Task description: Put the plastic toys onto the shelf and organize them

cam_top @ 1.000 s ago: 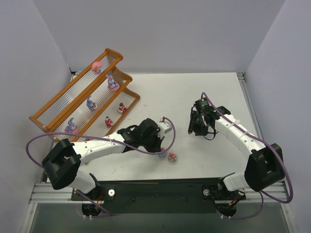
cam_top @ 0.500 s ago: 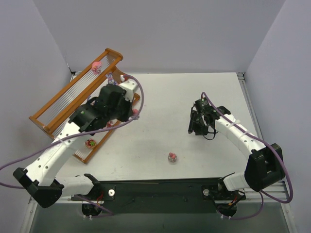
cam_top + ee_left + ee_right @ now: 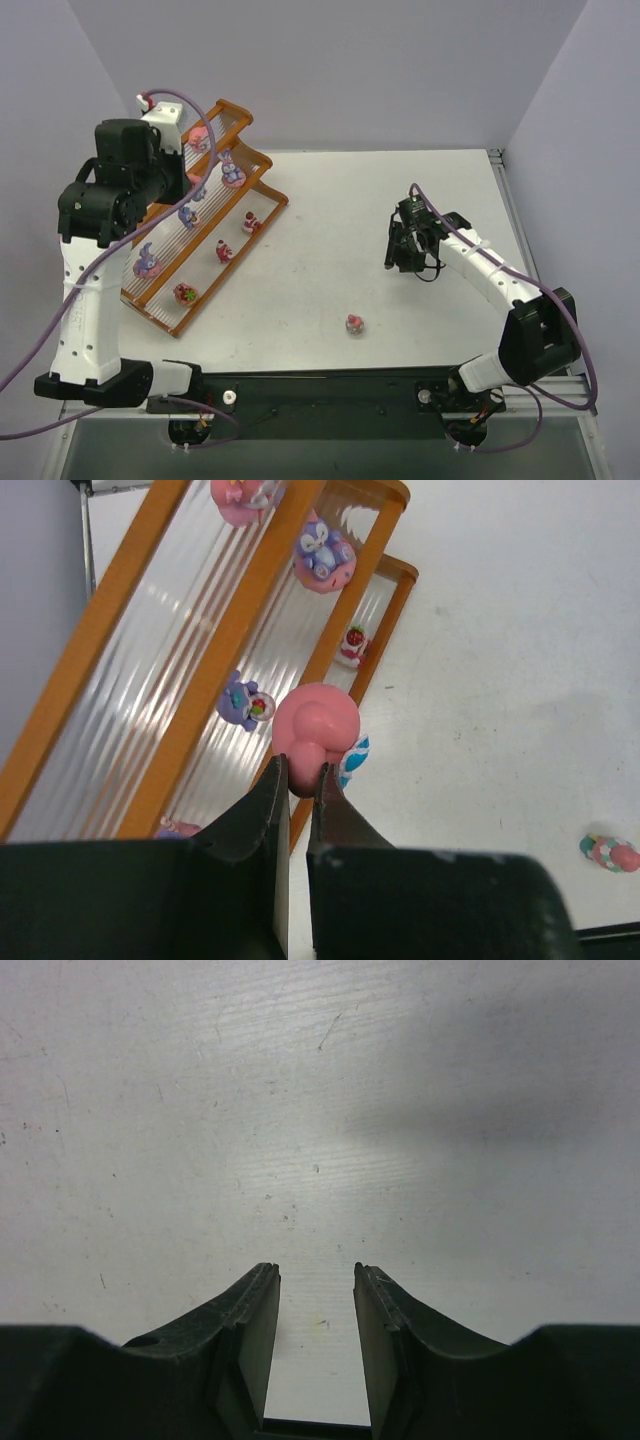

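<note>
Orange-brown wood frames the shelf [image 3: 238,110] at the left of the white tabletop [image 3: 400,190] in the top view. We see plastic toys [image 3: 231,172] sitting on its pale rods: a pink one on the highest step, purple ones on the middle step and small red ones on the lowest step. One loose toy [image 3: 353,324] lies alone on the tabletop, well apart from the shelf. The left arm [image 3: 120,190] is lifted high over the shelf, and the right end effector [image 3: 403,255] hangs low over the tabletop on the right side. From the left wrist, we see the left end effector [image 3: 298,775] pinched tight on a round pink toy [image 3: 315,725], held in the air above the shelf. A blue and white striped bit shows just behind it, and we cannot tell if it is part of that toy. From the right wrist, we see the right end effector's two fingers [image 3: 250,1330] apart with nothing between them, over bare tabletop.
</note>
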Available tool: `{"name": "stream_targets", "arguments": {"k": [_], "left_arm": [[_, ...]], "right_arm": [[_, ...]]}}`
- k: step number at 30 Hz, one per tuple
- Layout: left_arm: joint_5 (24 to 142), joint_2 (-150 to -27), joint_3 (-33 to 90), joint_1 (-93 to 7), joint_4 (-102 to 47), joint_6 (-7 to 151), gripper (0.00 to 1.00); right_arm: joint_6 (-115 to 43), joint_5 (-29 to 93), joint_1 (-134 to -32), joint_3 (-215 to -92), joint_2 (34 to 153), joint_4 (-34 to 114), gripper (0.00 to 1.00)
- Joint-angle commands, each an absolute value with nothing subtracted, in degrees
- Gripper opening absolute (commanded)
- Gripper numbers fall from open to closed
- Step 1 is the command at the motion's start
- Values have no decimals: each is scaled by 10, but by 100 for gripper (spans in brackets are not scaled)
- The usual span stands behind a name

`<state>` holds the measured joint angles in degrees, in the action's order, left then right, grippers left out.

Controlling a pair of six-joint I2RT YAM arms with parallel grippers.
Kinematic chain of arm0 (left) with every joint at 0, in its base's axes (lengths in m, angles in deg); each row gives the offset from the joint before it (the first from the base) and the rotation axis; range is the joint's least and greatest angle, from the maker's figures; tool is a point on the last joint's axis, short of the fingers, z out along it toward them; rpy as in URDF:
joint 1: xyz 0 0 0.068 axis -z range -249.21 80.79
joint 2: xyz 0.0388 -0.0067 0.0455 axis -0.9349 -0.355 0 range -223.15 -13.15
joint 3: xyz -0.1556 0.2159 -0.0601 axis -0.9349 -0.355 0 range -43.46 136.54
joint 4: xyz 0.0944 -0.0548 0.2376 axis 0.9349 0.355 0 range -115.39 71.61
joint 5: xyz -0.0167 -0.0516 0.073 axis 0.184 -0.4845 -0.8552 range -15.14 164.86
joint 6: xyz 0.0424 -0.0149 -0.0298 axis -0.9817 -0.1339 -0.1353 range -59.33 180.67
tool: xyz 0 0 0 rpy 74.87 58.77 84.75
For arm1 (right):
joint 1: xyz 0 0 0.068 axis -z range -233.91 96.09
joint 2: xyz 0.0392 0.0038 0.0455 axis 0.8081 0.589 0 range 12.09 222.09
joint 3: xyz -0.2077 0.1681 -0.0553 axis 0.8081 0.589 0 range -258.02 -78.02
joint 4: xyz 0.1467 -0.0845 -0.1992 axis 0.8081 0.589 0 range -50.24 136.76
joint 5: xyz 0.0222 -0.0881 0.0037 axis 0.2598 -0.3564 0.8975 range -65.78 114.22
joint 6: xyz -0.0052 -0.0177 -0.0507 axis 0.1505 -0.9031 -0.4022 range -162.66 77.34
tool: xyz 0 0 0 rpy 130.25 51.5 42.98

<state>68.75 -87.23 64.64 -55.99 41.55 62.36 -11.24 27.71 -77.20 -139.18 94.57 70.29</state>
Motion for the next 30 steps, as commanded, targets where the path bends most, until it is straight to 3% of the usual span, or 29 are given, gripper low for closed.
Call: {"name": "stream_targets", "arguments": {"k": [1, 5, 12, 30], "left_arm": [[813, -940, 773, -642, 434, 594, 0], [862, -998, 868, -674, 449, 589, 0], [1020, -1019, 903, -804, 452, 569, 0], [941, -1055, 878, -825, 502, 509, 0]], "right_arm": [[-122, 284, -769, -1416, 958, 718, 36], [-129, 290, -768, -1421, 966, 720, 36], [-137, 306, -766, -1430, 976, 730, 36], [-163, 327, -764, -1474, 1020, 762, 36]]}}
